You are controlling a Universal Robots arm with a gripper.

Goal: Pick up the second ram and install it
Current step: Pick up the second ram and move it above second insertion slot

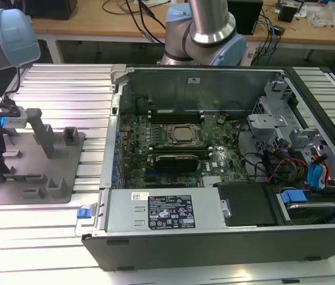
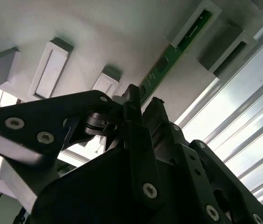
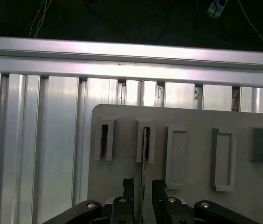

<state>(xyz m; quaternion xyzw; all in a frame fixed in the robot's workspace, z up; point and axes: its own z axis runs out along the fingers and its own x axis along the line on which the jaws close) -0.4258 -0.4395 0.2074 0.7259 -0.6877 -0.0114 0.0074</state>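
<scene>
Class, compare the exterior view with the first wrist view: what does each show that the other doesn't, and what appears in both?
Exterior view: the open computer case with its motherboard and processor. First wrist view: the second ram standing edge-on in a slot, with the open gripper straddling it and a gap on either side. Both: the grey holder tray resting on the ribbed aluminium table.
</scene>
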